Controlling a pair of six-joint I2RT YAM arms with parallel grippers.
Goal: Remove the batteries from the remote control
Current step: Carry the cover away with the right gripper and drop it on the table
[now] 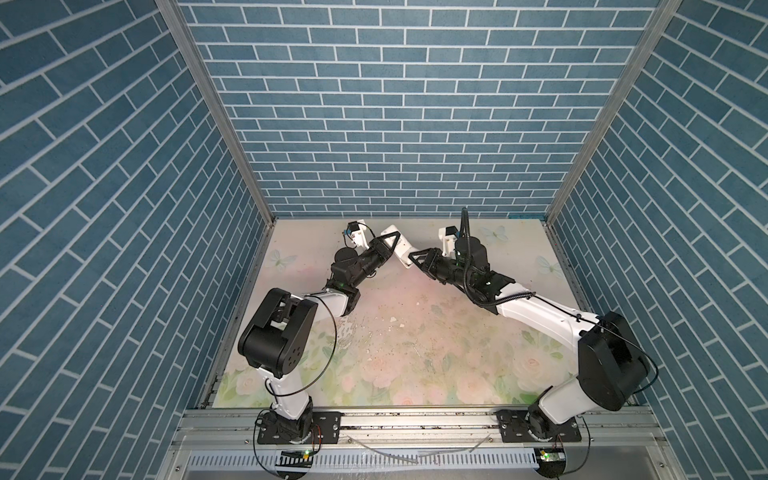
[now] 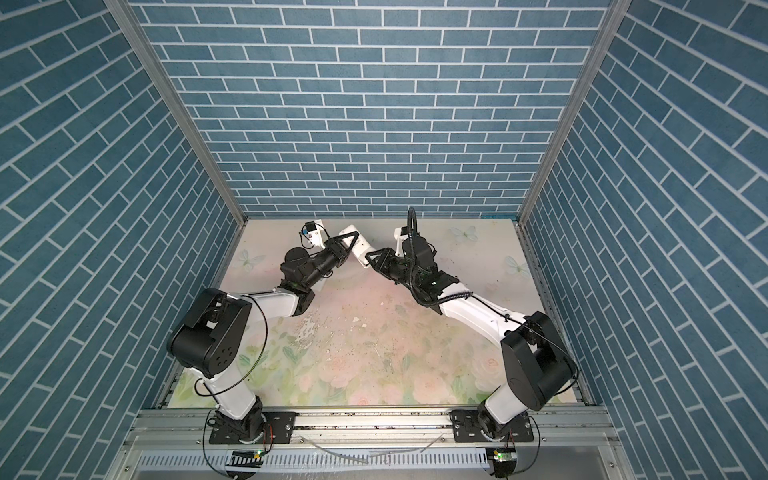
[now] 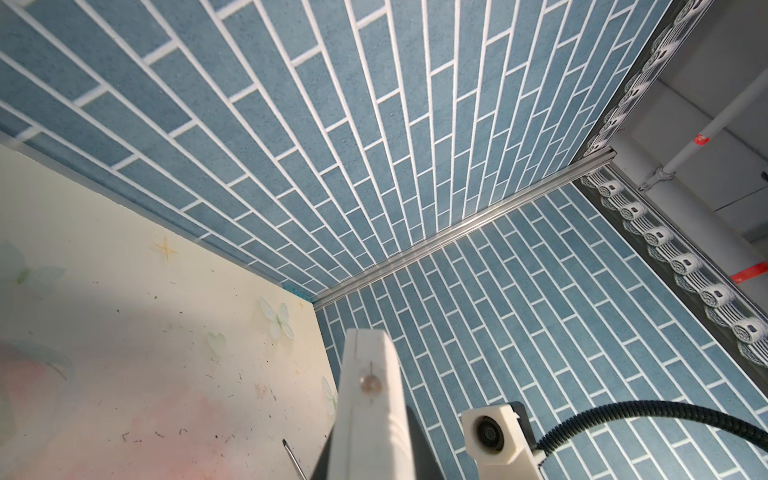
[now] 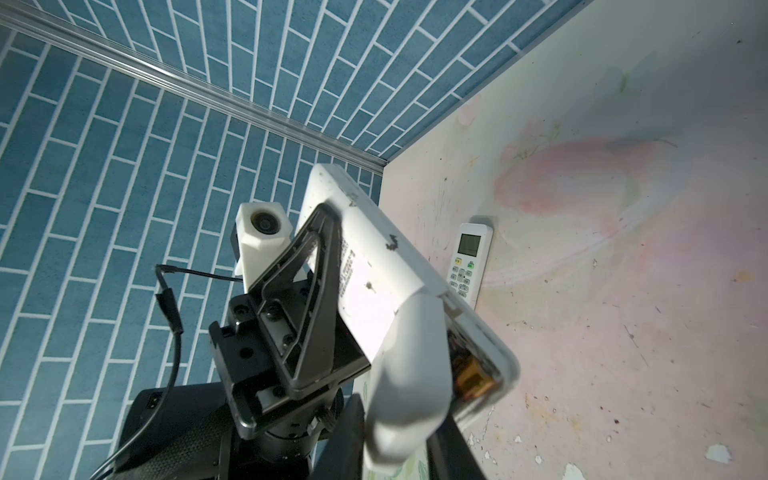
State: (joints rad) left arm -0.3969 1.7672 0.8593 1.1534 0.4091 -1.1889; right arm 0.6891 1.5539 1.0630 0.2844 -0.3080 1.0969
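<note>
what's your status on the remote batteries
Left tool shut on raised white plastic remote control. Right tool at its cover end, grip unclear. Orange cylindrical battery exposed, not yet out. Nothing blocking; second white remote flat on table.

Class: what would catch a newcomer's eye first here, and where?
Over the far middle of the table, the left gripper is shut on a raised white remote, the right gripper at its other end. Its battery cover sits ajar, baring an orange battery. A second remote lies face up on the table.

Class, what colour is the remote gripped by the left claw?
White; the remote shows best in the right wrist view.
</note>
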